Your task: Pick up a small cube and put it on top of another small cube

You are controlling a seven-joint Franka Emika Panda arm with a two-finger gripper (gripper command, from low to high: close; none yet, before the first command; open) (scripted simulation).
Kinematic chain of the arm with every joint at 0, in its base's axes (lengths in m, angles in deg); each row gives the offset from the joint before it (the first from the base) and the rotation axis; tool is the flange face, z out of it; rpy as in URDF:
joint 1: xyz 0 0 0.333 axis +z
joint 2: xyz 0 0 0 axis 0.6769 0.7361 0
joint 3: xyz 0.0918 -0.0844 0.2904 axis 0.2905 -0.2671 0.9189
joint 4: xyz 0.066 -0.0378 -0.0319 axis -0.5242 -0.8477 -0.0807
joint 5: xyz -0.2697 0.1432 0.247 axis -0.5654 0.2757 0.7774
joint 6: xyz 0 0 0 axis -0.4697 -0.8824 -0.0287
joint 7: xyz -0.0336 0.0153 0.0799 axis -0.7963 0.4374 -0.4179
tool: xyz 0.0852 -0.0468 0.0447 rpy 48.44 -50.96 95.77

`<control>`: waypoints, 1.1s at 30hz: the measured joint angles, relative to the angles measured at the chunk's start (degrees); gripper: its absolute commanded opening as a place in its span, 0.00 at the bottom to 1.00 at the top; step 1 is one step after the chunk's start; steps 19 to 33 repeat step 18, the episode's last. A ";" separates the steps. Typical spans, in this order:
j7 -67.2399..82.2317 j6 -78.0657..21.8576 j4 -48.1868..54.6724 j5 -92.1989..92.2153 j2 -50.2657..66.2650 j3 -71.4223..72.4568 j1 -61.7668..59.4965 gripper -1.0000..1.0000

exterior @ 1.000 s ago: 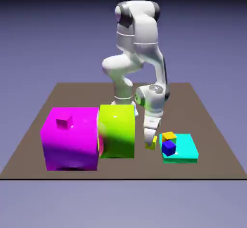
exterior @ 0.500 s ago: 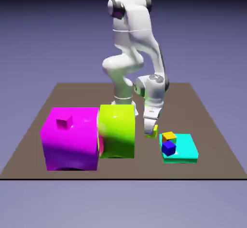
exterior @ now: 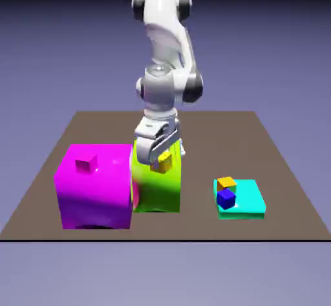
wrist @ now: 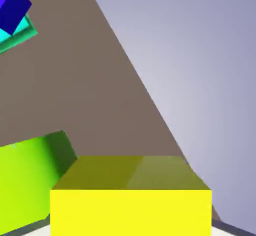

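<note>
Fingers (exterior: pixel 162 162) closed on yellow cube (exterior: pixel 165 162), held w/ lime block (exterior: pixel 157 185) behind; no legible txt.

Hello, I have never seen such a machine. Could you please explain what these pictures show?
The machine is a white robot arm with a two-finger gripper, drawn by a simulation. One current picture comes from a fixed camera facing the arm across the table; the other comes from a camera on its hand, looking along the fingers.

The gripper holds a small yellow cube, large in the hand view. On the table stand a big magenta block, with a small magenta cube on top, and a big lime block. A flat turquoise slab lies there too, with small orange-yellow and dark blue cubes at its edge.
</note>
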 measured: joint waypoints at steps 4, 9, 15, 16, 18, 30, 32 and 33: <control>3.67 -8.01 7.55 -1.14 -0.88 -8.30 -0.58 0.00; 5.29 -11.60 11.41 -4.12 -0.71 -18.68 1.82 0.00; 8.51 -1.69 5.32 -0.21 4.80 -20.16 1.15 0.00; 8.65 -1.26 5.05 -0.03 5.03 -20.17 1.11 1.00; 8.61 -1.20 5.05 -0.09 5.04 -20.20 1.11 1.00; 8.61 -1.20 5.05 -0.09 5.04 -20.20 1.11 1.00; 8.61 -1.20 5.05 -0.09 5.04 -20.20 1.11 1.00; 8.61 -1.20 5.05 -0.09 5.04 -20.20 1.11 1.00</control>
